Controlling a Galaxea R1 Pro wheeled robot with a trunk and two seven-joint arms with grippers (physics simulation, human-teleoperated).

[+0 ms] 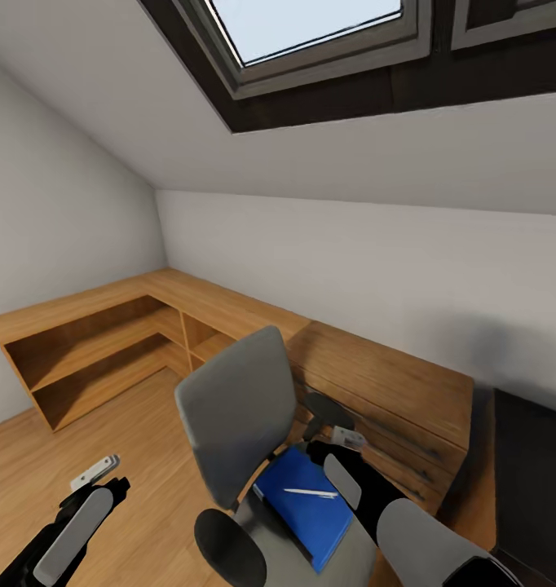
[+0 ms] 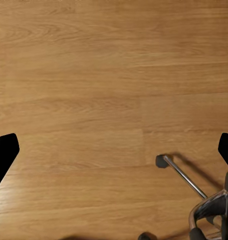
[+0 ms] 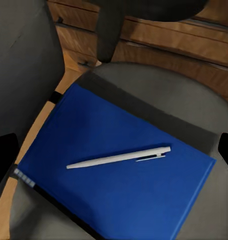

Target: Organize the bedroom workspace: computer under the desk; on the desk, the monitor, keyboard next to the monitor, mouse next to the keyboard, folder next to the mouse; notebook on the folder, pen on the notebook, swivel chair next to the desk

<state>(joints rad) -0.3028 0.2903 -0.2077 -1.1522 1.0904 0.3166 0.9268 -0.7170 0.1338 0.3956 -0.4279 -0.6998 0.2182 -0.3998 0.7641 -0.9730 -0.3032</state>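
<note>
While the right gripper (image 1: 341, 444) hovers spread wide above it, the blue folder (image 3: 119, 165) lies flat on the seat of the swivel chair (image 1: 233, 408), the white pen (image 3: 119, 157) loose on top.

The pen looks light and smooth, likely to roll if the folder tilts; best pinched across its middle; the folder seems thin and stiff, best taken at a free edge; the left gripper (image 1: 94, 481) hangs open over bare wooden floor (image 2: 93, 75), well left of the chair.
</note>
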